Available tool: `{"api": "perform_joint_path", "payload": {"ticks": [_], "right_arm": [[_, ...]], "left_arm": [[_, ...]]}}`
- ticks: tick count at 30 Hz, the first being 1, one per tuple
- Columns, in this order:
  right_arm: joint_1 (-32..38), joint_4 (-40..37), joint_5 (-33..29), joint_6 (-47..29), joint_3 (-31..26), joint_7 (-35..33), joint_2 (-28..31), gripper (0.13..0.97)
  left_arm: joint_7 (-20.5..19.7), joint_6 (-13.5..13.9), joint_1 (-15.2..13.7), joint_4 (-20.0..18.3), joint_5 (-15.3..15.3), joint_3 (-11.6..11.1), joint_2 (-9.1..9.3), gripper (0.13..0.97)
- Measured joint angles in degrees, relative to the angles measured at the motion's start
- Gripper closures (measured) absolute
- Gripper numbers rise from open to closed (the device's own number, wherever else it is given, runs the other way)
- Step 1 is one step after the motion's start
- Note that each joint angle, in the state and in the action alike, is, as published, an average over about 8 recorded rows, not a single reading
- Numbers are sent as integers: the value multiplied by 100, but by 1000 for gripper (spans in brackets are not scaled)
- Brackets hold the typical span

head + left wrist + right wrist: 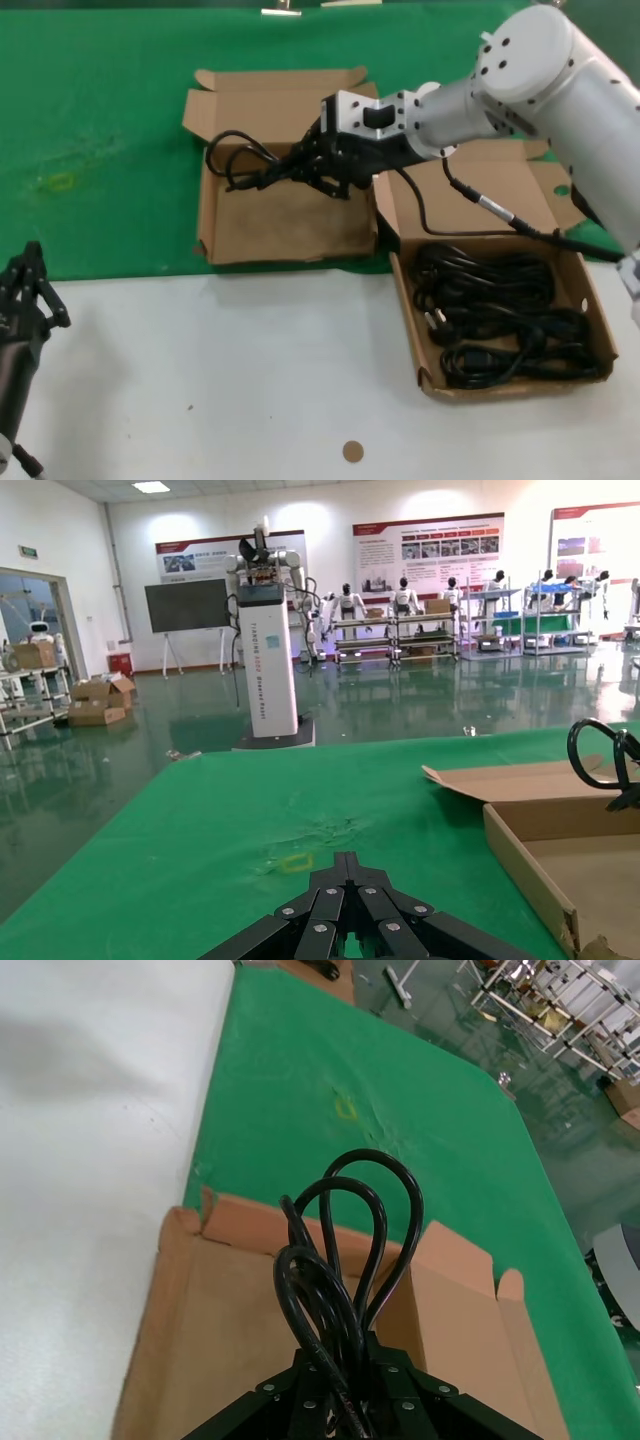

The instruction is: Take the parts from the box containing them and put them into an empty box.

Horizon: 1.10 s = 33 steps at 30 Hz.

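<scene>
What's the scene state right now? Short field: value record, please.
right gripper: shut on a cable bundle, held over the left box
left gripper: parked at the robot's left over the white table, away from both boxes
left box: open, floor bare under the held bundle
right box: open, holds the remaining cables
surface: green mat behind, white table in front
</scene>
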Motion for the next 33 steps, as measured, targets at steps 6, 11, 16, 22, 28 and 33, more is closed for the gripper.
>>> {"api": "perform_joint_path", "payload": {"ticks": [6, 11, 16, 22, 28, 33], "right_arm": [[228, -689, 67, 183, 65, -443, -223, 885], [364, -1097, 110, 279, 112, -722, -355, 857], [452, -1374, 155, 348, 164, -935, -442, 799], [485, -1503, 193, 393, 211, -1053, -478, 718], [352, -1378, 245, 482, 270, -1021, -459, 579], [-6, -1025, 369, 703, 409, -906, -401, 556]], "left_arm": [[0, 0, 0, 0, 0, 0, 0, 953], [0, 0, 0, 0, 0, 0, 0, 953], [0, 0, 0, 0, 0, 0, 0, 953], [0, 0, 0, 0, 0, 0, 0, 953], [0, 0, 0, 0, 0, 0, 0, 950], [0, 0, 0, 0, 0, 0, 0, 930]]}}
